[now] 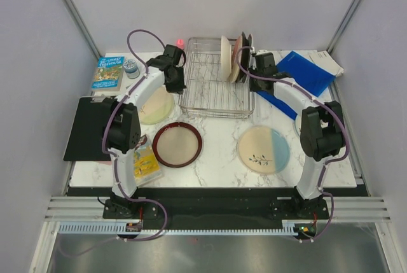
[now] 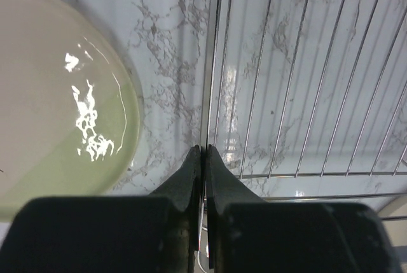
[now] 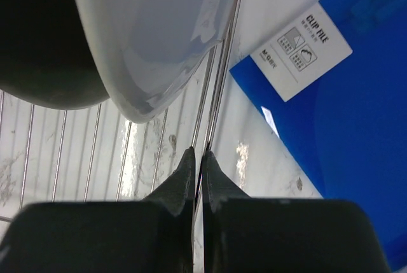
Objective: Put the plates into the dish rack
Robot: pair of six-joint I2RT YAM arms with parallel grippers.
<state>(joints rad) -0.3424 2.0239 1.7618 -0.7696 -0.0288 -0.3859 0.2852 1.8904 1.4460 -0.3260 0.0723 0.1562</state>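
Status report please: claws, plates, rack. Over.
Left claw shut on dish rack left rim, right claw on right rim. Racked plates upright at back right. Red-rimmed plate, twig plate, yellow plate flat on table.

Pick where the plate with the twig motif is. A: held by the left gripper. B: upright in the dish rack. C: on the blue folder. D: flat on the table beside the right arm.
D: the twig plate lies flat on the table, apart from the dish rack.

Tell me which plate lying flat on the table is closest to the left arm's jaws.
The pale yellow plate, beside the left edge of the dish rack; the red-rimmed plate and the cream-and-blue plate lie farther toward the arm bases.
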